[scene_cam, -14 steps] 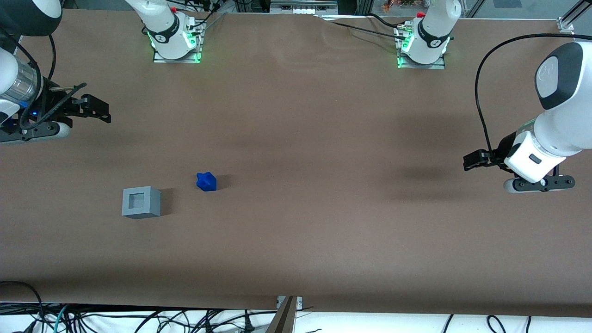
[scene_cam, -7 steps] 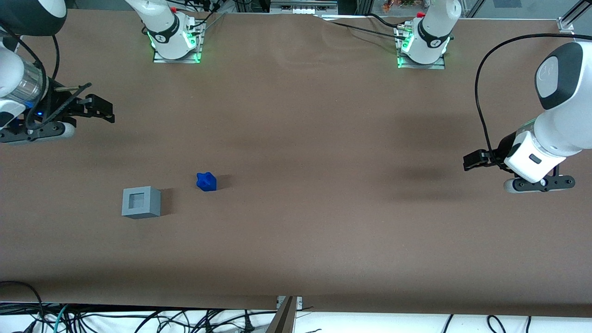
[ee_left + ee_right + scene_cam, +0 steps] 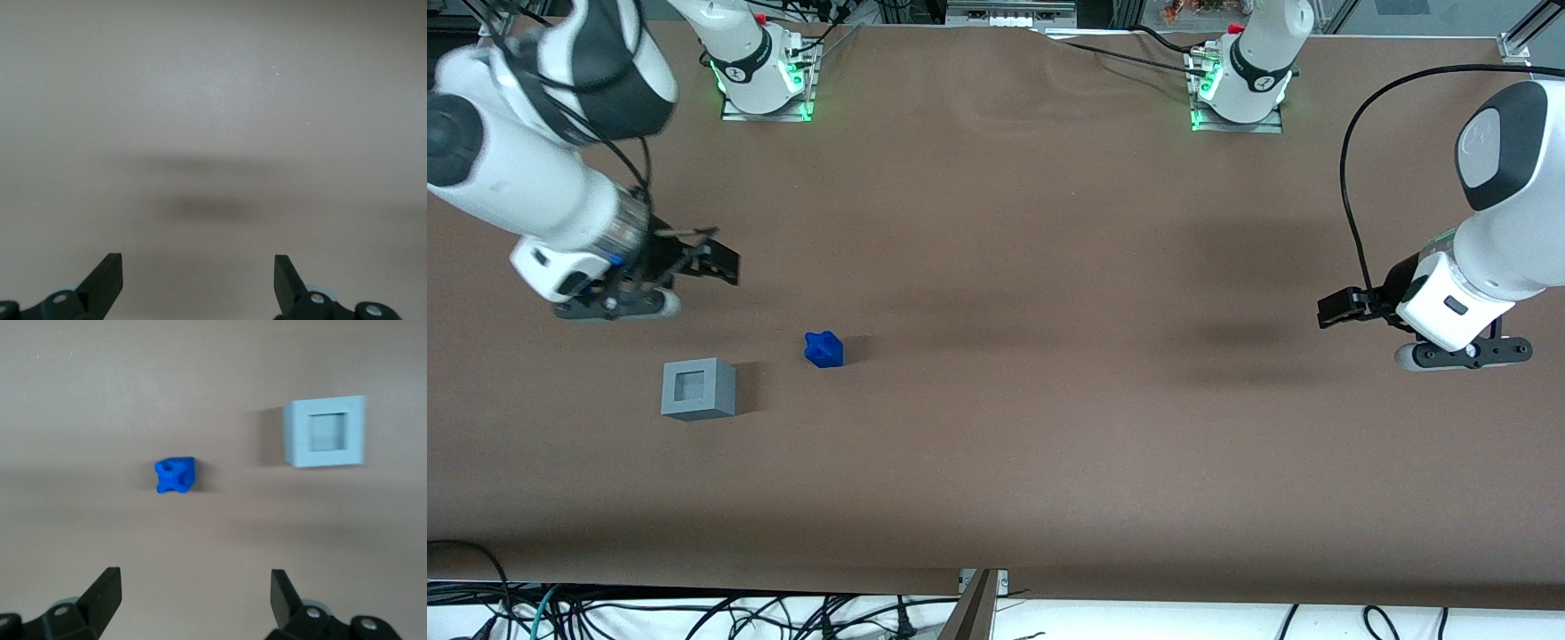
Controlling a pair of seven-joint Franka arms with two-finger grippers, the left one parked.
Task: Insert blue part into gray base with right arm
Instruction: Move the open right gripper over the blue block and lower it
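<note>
The blue part (image 3: 823, 349) lies on the brown table, a small lumpy bright-blue piece. The gray base (image 3: 698, 388) stands beside it, slightly nearer the front camera, with its square recess facing up. The right arm's black gripper (image 3: 716, 262) hangs above the table, farther from the front camera than both pieces, open and empty. In the right wrist view the blue part (image 3: 175, 475) and the gray base (image 3: 325, 431) both show ahead of the open gripper (image 3: 193, 590), with bare table between the fingertips.
The brown table (image 3: 1005, 444) spreads wide around the two pieces. Two arm bases with green lights (image 3: 765, 76) (image 3: 1240, 84) stand at the table's edge farthest from the front camera. Cables hang below the near edge (image 3: 694, 613).
The right arm has swung in from the table's end toward the two pieces and lowered; its gripper now hangs still high above the table, well short of the blue part. The blue part and gray base have not moved.
</note>
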